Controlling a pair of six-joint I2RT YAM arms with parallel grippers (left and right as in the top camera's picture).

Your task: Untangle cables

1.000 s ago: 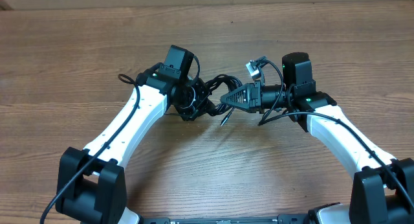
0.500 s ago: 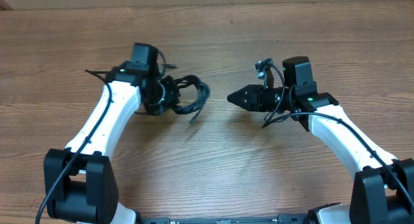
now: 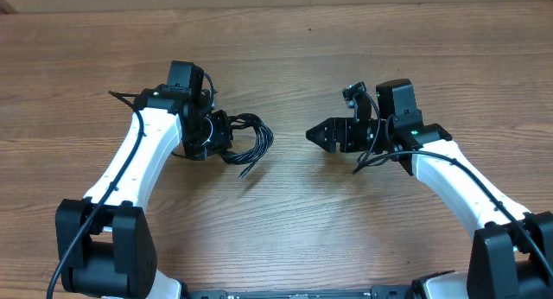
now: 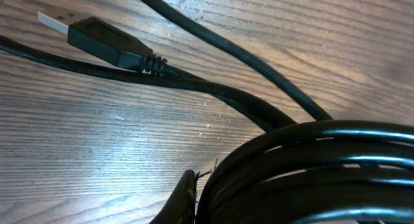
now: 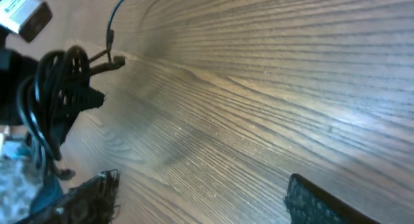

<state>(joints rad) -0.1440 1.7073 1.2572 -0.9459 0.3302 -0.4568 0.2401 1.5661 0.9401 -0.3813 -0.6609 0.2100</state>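
Note:
The cables (image 3: pixel 253 140) are a bundle of black loops held above the wooden table, left of centre, with one loose end (image 3: pixel 245 171) trailing toward the front. My left gripper (image 3: pixel 221 133) is shut on the bundle's left side. In the left wrist view the coiled cables (image 4: pixel 310 166) fill the lower right against one finger (image 4: pixel 185 197), and a black plug with a silver tip (image 4: pixel 97 36) hangs above the wood. My right gripper (image 3: pixel 318 135) stands open to the right of the bundle, apart from it, holding nothing. Its wrist view shows both fingers (image 5: pixel 97 197) wide apart and the bundle (image 5: pixel 55 101) far left.
The wooden table (image 3: pixel 285 230) runs to a back edge at the top of the overhead view. Both arm bases stand at the front corners. The right arm's own thicker wire (image 3: pixel 365 159) hangs by its wrist.
The right gripper has let go of the bundle and opened wide. The left arm has pulled the bundle to the left, leaving a gap between the two grippers.

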